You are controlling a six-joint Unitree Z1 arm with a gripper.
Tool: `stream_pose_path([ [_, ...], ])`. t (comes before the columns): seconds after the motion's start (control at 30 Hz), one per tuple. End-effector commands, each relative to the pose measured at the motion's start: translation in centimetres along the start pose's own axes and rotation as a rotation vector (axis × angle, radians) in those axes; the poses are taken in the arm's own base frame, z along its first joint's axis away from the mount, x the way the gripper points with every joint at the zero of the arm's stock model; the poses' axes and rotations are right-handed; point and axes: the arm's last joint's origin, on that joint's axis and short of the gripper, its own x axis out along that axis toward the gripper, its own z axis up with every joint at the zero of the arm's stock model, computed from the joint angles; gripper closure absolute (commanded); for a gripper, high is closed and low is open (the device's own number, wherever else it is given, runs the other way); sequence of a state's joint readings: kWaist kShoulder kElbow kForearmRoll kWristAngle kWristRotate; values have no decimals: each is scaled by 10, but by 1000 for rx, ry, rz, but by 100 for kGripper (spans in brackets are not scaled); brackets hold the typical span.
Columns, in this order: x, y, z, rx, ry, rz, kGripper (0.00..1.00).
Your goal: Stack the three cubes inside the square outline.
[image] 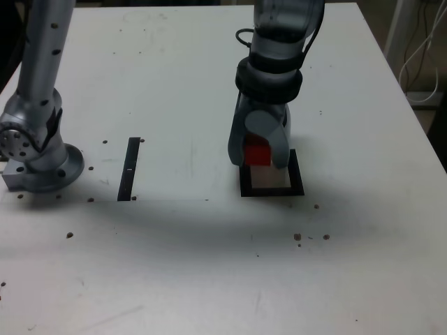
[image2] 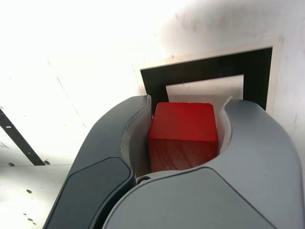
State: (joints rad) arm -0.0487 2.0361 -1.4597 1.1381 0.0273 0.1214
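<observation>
The jaws are closed on the red cube (image2: 185, 122), one finger on each of two opposite sides, with the top face exposed between them in the wrist view. This side grip leaves the top and, in all likelihood, the underside unobstructed, as stacking requires. The outline (image: 272, 192) lies flat on the tabletop (image: 174, 244), just right of centre in the exterior view. The red cube appears there over the upper-left part of the outline, and the lower portion of the pale centre (image: 270, 180) is visible beneath it. The arm (image: 276, 52) enters from the top of the exterior view and points the jaws down toward the target, an attitude suited to a vertical set-down. The clearance under the cube cannot be read from either view. The yellow and green cubes are not visible; whether either stands behind the jaws cannot be determined, so the count already stacked is unconfirmed. The step in hand is judged to be positioning the red cube for placement. Before release, align the cube with the pale centre, keep its faces parallel to the border, and lower it until it is fully supported. Opening early may drop or tilt the cube; opening unevenly may push it onto the border. The black strip (image: 129, 167), left of centre in the exterior view, is well apart from the outline and plays no evident part in this placement.
</observation>
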Motion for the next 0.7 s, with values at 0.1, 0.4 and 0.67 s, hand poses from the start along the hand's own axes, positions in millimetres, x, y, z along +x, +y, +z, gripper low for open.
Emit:
stream_pose_path([
  [0.1,1,-7,9,7,-23,4,59],
  [0.4,6,-8,13,7,-26,5,55],
  [0.67,16,-8,18,8,-8,-1,41],
])
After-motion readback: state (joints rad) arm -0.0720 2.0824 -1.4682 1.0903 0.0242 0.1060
